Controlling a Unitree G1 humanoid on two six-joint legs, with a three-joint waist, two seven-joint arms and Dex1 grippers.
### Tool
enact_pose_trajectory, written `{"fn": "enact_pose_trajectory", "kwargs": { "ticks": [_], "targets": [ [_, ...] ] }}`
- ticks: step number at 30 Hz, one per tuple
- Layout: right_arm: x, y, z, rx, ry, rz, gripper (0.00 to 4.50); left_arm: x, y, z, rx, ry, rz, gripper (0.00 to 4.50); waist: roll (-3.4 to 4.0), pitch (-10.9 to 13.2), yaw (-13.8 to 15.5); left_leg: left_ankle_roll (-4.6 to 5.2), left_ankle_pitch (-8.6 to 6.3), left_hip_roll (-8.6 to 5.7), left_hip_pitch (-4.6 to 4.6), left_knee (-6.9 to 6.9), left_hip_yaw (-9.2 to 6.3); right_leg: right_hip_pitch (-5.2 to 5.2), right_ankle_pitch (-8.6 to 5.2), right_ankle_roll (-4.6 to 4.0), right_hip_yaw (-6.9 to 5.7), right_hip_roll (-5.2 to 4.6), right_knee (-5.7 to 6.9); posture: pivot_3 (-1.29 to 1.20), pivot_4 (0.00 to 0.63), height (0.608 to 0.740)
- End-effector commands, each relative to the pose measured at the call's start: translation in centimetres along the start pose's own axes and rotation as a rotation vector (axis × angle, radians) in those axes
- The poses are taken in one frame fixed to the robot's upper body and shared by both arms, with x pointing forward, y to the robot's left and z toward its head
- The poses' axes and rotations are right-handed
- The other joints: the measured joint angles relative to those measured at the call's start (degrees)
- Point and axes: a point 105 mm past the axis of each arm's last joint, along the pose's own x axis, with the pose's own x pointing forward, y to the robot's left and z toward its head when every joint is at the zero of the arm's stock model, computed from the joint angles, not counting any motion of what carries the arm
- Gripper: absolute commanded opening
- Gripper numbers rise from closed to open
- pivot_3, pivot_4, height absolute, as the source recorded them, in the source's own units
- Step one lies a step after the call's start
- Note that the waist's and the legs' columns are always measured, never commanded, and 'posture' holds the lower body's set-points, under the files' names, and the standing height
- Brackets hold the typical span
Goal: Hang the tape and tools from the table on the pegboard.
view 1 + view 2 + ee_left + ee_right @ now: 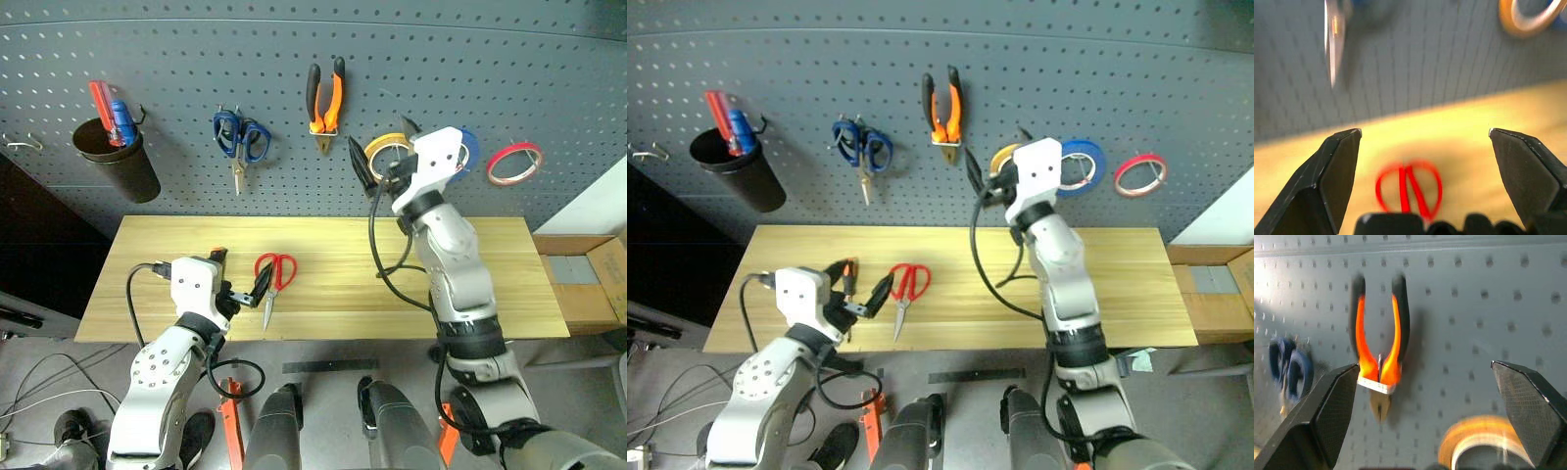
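Observation:
On the pegboard hang the orange-and-black pliers and, at the far right, the red tape. The red-handled scissors lie on the table, handles toward the board. My left gripper is open just above the table's near left part, and the scissors' handles show between its fingers. A small orange-and-black screwdriver lies by its outer finger. My right gripper is open and empty, raised before the board just below and right of the pliers.
A yellow roll and a blue roll hang behind my right gripper. Blue scissors hang left of the pliers. A dark bucket with red and blue screwdrivers hangs at the far left. Cardboard boxes sit past the table's right end.

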Motion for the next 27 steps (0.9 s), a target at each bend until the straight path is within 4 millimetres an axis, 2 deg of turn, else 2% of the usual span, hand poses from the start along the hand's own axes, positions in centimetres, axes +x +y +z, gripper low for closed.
{"fn": "enact_pose_trajectory", "kwargs": {
  "ticks": [1, 4, 8, 9, 11, 14, 18, 20, 27],
  "targets": [
    [-2.4, -1.0, -0.4, 0.08, 0.076, 0.002, 4.46, 0.1, -0.2, -0.7, -0.001, 0.089, 0.002, 4.5, 0.0, 0.0, 0.0, 0.0, 0.0, -0.01, -0.01, 0.0, -0.01, 0.0, 0.0, 0.01, 0.0, -0.01, 0.0, 0.0, 0.282, 0.74],
    [-4.9, -1.1, -2.8, 0.165, 0.22, 0.065, 4.46, 0.5, -0.7, -2.9, 0.1, 0.269, -0.001, 4.5, 0.0, 0.0, 0.0, -0.01, 0.0, -0.04, -0.01, 0.03, 0.0, 0.0, 0.01, 0.03, 0.02, -0.02, 0.01, 0.0, 0.283, 0.74],
    [-8.5, 1.0, -5.3, 0.297, 0.418, 0.274, 4.46, 1.6, -1.4, -3.4, 0.024, 0.347, 0.008, 4.5, 0.01, 0.0, -0.2, -0.01, 0.0, -0.03, -0.01, 0.08, 0.03, 0.01, -0.14, -0.22, 0.05, -0.01, 0.0, -0.01, 0.288, 0.74],
    [-9.5, 1.8, -5.9, 0.297, 0.473, 0.343, 4.46, 1.8, -1.5, -4.0, 0.005, 0.393, 0.019, 4.5, 0.01, 0.0, -0.2, -0.01, 0.0, -0.03, 0.0, 0.1, 0.02, 0.01, -0.14, -0.21, 0.04, 0.0, 0.01, 0.0, 0.288, 0.74],
    [-11.2, 3.1, -6.7, 0.284, 0.549, 0.455, 4.46, 2.0, -1.6, -5.3, -0.013, 0.474, 0.036, 4.5, 0.01, 0.0, -0.4, -0.01, 0.0, -0.04, 0.02, 0.1, 0.05, 0.01, -0.12, -0.18, 0.06, 0.03, 0.04, -0.01, 0.288, 0.74],
    [-13.5, 5.1, -7.4, 0.076, 0.572, 0.658, 4.46, 2.9, -1.5, -6.5, -0.044, 0.568, 0.097, 4.5, -0.02, 0.0, -0.5, -0.01, -0.01, -0.11, 0.02, 0.08, 0.01, 0.0, 0.01, 0.06, 0.01, 0.1, 0.0, -0.02, 0.294, 0.74],
    [-14.1, 6.3, -7.1, -0.035, 0.501, 0.76, 4.46, 3.5, -1.1, -6.9, -0.101, 0.641, 0.164, 4.5, -0.21, 0.1, -0.8, -0.02, -0.01, -0.21, 0.01, 0.11, 0.0, 0.0, 0.04, 0.11, -0.02, 0.22, -0.01, -0.02, 0.293, 0.74],
    [-14.1, 6.6, -7.1, -0.049, 0.484, 0.781, 4.46, 4.2, -1.2, -6.5, -0.104, 0.622, 0.158, 4.5, -0.23, 0.2, -0.8, -0.02, -0.01, -0.2, 0.01, 0.13, -0.01, 0.01, 0.06, 0.14, -0.01, 0.24, -0.01, -0.03, 0.295, 0.74],
    [-13.6, 6.4, -7.3, -0.073, 0.46, 0.755, 4.46, 4.9, -0.7, -7.5, -0.118, 0.689, 0.211, 4.5, -0.24, 0.2, -0.7, -0.08, -0.04, -0.16, 0.01, 0.15, 0.0, 0.02, 0.06, 0.15, 0.03, 0.23, -0.01, -0.03, 0.295, 0.74]
  ]
}}
